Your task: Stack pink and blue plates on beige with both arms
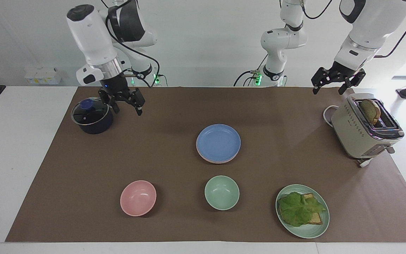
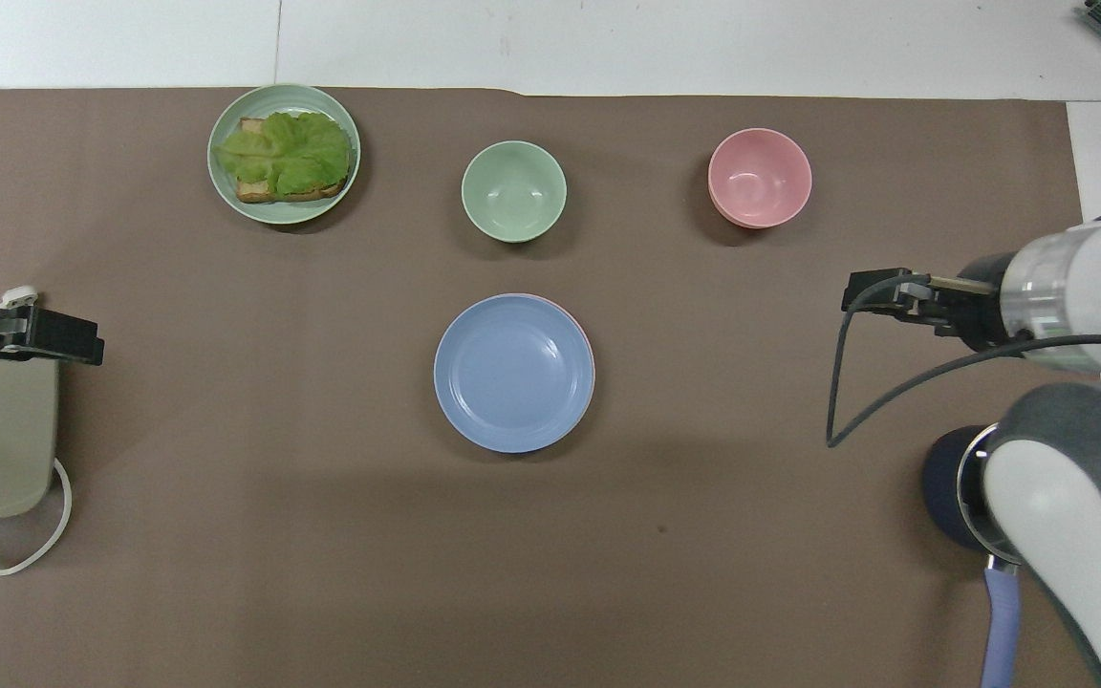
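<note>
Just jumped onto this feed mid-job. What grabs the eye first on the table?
The blue plate tops a stack mid-table, with a pink rim showing beneath it. The right claw hangs open and empty beside the lidded saucepan, and the left claw waits open above the toaster with bread in its slot.

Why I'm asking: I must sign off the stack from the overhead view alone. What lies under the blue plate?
Observer: In the facing view the blue plate tops a stack. The rim of the pink plate shows beneath it. I cannot tell whether a beige one lies lowest.
Operator: Is the right gripper holding anything?
Observer: No. The right gripper hangs open and empty, raised beside the pot.
Operator: And the left?
Observer: The left gripper is open and empty above the toaster, which holds a bread slice.
</note>
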You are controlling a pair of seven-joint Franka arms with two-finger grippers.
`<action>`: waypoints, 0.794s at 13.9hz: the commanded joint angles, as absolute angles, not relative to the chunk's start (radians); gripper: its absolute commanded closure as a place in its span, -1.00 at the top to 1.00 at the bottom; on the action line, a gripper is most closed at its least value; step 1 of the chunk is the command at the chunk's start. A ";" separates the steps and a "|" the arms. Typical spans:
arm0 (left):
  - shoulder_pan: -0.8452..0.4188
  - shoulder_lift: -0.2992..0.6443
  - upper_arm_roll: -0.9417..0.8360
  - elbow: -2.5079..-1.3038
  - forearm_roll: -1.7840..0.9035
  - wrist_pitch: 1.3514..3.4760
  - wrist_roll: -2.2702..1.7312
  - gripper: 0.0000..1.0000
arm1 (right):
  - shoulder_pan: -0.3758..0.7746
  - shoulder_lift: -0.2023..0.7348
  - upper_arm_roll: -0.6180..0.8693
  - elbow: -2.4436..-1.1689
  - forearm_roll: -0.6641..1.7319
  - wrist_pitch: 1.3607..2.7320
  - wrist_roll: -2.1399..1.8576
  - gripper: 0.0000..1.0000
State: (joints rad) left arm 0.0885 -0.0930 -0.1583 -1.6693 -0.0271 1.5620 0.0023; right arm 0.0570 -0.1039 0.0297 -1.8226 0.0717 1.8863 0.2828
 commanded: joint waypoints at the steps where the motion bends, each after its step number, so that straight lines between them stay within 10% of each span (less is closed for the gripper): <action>1: 0.098 -0.098 -0.164 -1.667 -0.017 1.548 0.017 1.00 | 0.032 -0.066 0.045 -1.691 -0.009 1.769 0.206 1.00; 11: 0.098 -0.098 -0.164 -1.667 -0.017 1.548 0.017 1.00 | 0.002 0.034 0.028 -1.417 -0.018 1.473 0.127 1.00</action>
State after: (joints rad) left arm 0.0885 -0.0930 -0.1583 -1.6693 -0.0271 1.5619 0.0023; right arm 0.0103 0.0258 0.0227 -1.4423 -0.0221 1.5056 0.1582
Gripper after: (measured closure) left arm 0.000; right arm 0.000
